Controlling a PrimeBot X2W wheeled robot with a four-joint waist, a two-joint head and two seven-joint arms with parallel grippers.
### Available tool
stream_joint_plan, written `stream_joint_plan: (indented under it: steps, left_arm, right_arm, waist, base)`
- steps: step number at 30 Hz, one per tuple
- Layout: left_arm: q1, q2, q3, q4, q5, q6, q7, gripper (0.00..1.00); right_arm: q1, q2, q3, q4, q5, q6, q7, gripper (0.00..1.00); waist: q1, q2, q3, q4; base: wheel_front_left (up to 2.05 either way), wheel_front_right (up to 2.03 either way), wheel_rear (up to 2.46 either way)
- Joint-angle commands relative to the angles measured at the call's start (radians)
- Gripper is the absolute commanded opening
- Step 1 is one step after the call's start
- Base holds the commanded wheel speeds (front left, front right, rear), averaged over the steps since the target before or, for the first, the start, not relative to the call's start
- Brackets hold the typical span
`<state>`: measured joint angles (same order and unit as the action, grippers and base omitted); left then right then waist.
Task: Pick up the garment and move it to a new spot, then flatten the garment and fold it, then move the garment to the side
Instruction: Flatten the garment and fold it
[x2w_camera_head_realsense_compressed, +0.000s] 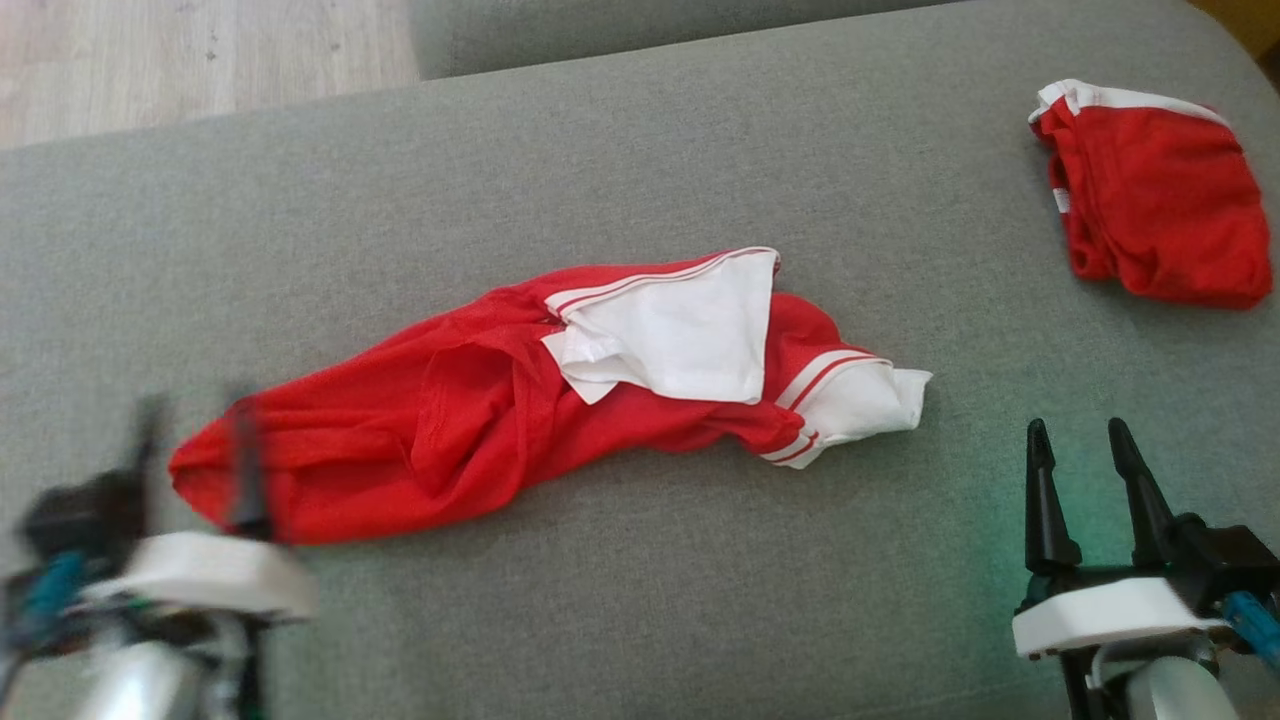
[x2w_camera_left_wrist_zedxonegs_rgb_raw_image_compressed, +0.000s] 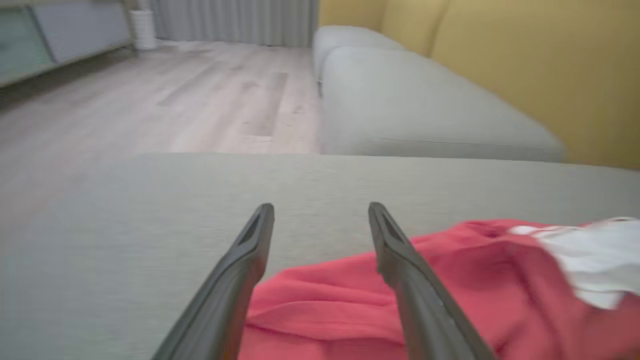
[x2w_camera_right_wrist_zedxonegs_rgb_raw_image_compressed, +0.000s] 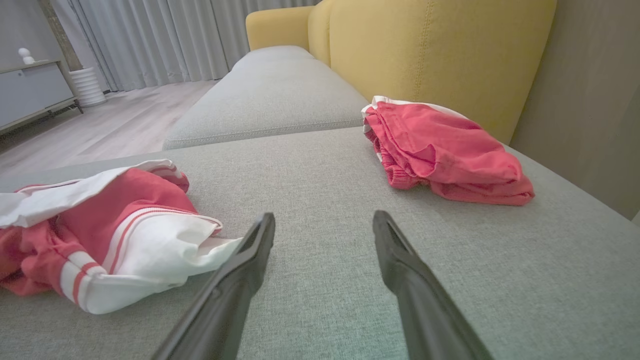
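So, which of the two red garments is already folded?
The small red garment at the far right of the grey cushion is folded into a compact pile. The long red-and-white garment in the middle lies crumpled and unfolded.

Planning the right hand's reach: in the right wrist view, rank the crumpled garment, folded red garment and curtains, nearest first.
1. Crumpled garment, lower left, closest.
2. Folded red garment, ahead on the right.
3. Curtains, far across the room.
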<state>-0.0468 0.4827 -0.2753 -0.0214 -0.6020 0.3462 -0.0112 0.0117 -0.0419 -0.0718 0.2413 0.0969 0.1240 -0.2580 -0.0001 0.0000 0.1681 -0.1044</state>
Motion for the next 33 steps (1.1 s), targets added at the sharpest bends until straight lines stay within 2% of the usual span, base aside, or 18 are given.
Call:
stream_joint_plan:
  steps: [1, 5, 9, 12, 17, 25, 26, 27, 28, 30, 33]
  left_arm:
    - [-0.077, -0.027, -0.021, -0.077, -0.028, -0.040, 0.025, 1.00]
    - [-0.128, -0.134, -0.147, -0.069, -0.069, -0.110, 0.075, 1.00]
    - [-0.196, -0.209, -0.197, 0.018, -0.076, -0.134, 0.079, 1.00]
    - [-0.241, -0.245, -0.210, 0.077, -0.092, -0.150, 0.090, 1.00]
    - [-0.290, -0.276, -0.188, 0.154, -0.141, -0.167, 0.100, 1.00]
    - [-0.309, -0.281, -0.181, 0.215, -0.157, -0.174, 0.104, 1.00]
    - [-0.313, -0.286, -0.179, 0.223, -0.162, -0.179, 0.099, 0.80]
    - [-0.321, -0.286, -0.183, 0.229, -0.160, -0.190, 0.093, 0.35]
    - [-0.329, -0.286, -0.190, 0.233, -0.155, -0.204, 0.085, 0.00]
    - [-0.333, -0.300, -0.200, 0.229, -0.173, -0.232, 0.090, 0.00]
    - [-0.304, -0.314, -0.223, 0.154, -0.235, -0.298, 0.126, 0.00]
  right_arm:
    - [-0.022, -0.008, 0.025, -0.029, -0.001, 0.007, -0.004, 1.00]
    - [-0.039, -0.008, 0.034, -0.030, -0.001, 0.007, -0.004, 1.00]
    - [-0.046, -0.008, 0.047, -0.030, 0.002, 0.007, -0.004, 1.00]
    - [-0.049, -0.008, 0.047, -0.027, 0.001, 0.007, -0.004, 1.00]
    - [-0.058, -0.008, 0.049, -0.025, 0.007, 0.007, -0.004, 1.00]
    - [-0.056, -0.008, 0.051, -0.024, 0.014, 0.007, -0.004, 1.00]
    - [-0.055, -0.008, 0.049, -0.025, 0.015, 0.007, -0.004, 1.00]
    - [-0.054, -0.008, 0.047, -0.025, 0.015, 0.007, -0.004, 1.00]
    - [-0.053, -0.008, 0.045, -0.026, 0.015, 0.007, -0.004, 1.00]
    - [-0.049, -0.008, 0.039, -0.026, 0.014, 0.007, -0.004, 1.00]
    - [-0.034, -0.008, 0.028, -0.025, 0.010, 0.007, -0.004, 1.00]
  waist:
    - [0.0001, 0.0000, 0.006, 0.000]
    - [0.0001, 0.0000, 0.022, -0.008]
    - [0.0001, 0.0000, 0.039, -0.020]
    - [0.0001, 0.0000, 0.052, -0.030]
    - [0.0001, 0.0000, 0.062, -0.050]
    - [0.0001, 0.0000, 0.063, -0.063]
    - [0.0001, 0.0000, 0.063, -0.063]
    - [0.0001, 0.0000, 0.063, -0.061]
    - [0.0001, 0.0000, 0.063, -0.058]
    - [0.0001, 0.0000, 0.058, -0.048]
    - [0.0001, 0.0000, 0.041, -0.023]
  base:
    - [0.00, 0.00, 0.00]
    - [0.00, 0.00, 0.00]
    - [0.00, 0.00, 0.00]
    - [0.00, 0.00, 0.00]
    - [0.00, 0.00, 0.00]
    - [0.00, 0.00, 0.00]
    - [0.00, 0.00, 0.00]
    - [0.00, 0.00, 0.00]
    - [0.00, 0.00, 0.00]
    - [0.00, 0.00, 0.00]
    - [0.00, 0.00, 0.00]
